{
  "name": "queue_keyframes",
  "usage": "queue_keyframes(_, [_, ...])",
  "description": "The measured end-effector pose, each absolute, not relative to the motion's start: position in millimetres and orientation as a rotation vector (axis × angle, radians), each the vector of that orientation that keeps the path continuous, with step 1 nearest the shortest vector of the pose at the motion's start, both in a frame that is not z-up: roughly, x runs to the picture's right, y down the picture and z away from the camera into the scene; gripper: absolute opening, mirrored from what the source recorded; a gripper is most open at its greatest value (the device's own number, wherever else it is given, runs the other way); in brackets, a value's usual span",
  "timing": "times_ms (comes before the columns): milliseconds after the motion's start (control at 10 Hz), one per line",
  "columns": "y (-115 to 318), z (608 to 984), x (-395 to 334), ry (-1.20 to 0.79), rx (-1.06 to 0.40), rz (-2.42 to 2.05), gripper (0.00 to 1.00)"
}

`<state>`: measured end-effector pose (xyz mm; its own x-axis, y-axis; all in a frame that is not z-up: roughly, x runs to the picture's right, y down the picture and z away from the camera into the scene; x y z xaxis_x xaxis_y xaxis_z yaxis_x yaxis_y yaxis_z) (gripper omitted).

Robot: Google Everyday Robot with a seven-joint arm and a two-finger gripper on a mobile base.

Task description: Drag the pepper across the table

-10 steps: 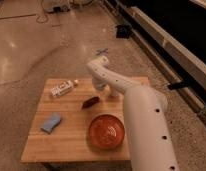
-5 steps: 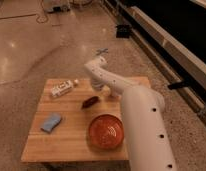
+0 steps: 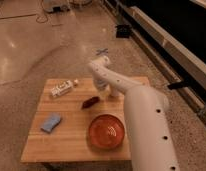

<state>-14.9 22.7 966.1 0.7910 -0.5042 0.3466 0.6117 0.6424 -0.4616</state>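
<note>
Little has shifted over the last second: the arm has only swayed a little, and the pepper (image 3: pixel 90 102) lies where it lay.

Taking the pepper as landmark: it rests near the middle of the table, lying slantwise. The plate (image 3: pixel 106 131) sits just on the near side of it, toward the right. A blue sponge (image 3: pixel 50 122) lies well to its left and nearer the front. A white packet (image 3: pixel 64 88) lies beyond it to the left, close to the far edge.

The gripper (image 3: pixel 102 86) hangs just beyond and to the right of the pepper, low over the wood, with its jaws partly open. It seems to stand apart from the pepper rather than touching it, though the view is too soft to be sure.

As for progress, the drag looks barely begun or between strokes: the pepper is mid-table, so the pull across is probably left to do.

The arm rises from the front right, its thick white forearm crossing past the plate, elbow bent, wrist turned down beyond the pepper.
</note>
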Motion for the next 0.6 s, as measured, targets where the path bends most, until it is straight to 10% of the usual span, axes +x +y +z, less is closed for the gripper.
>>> queue_keyframes(600, [25, 966, -6, -0.18, -0.596, -0.609, 0.41])
